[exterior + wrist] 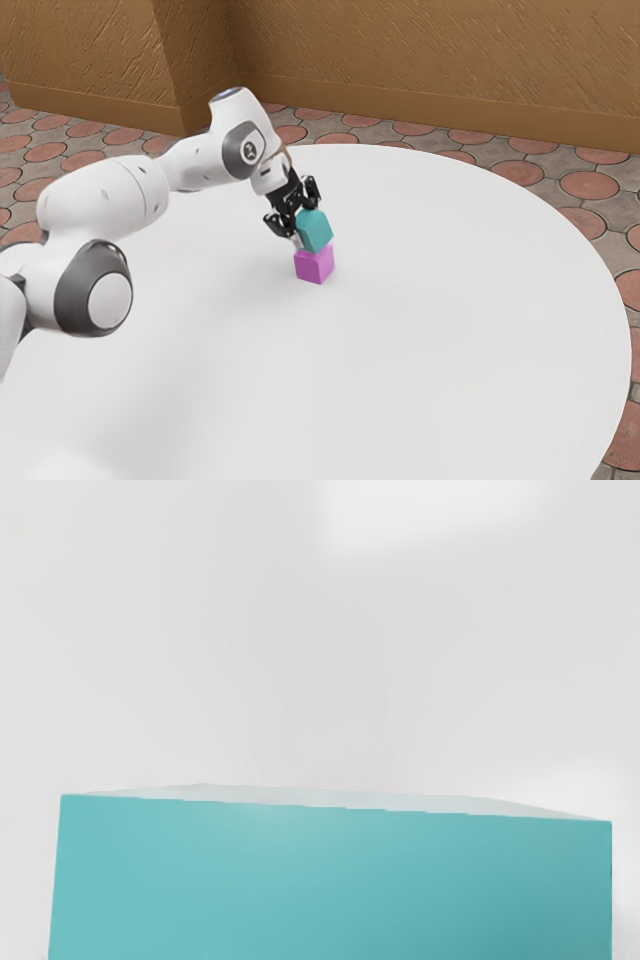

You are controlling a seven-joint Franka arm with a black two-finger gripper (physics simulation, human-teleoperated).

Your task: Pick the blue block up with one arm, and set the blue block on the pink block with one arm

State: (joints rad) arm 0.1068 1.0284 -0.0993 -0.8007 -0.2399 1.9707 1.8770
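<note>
Gripper [295,213] fingers are narrow, clamped on the blue block [320,233], which sits atop the pink block [313,266], mid-table. Risk: a sideways drag while releasing could tip the stack or push the blue block onto the table [450,350].

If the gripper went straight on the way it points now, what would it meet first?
Most likely the blue block, right at the gripper and close under the hand in the wrist view. The pink block sits directly beneath it.
</note>
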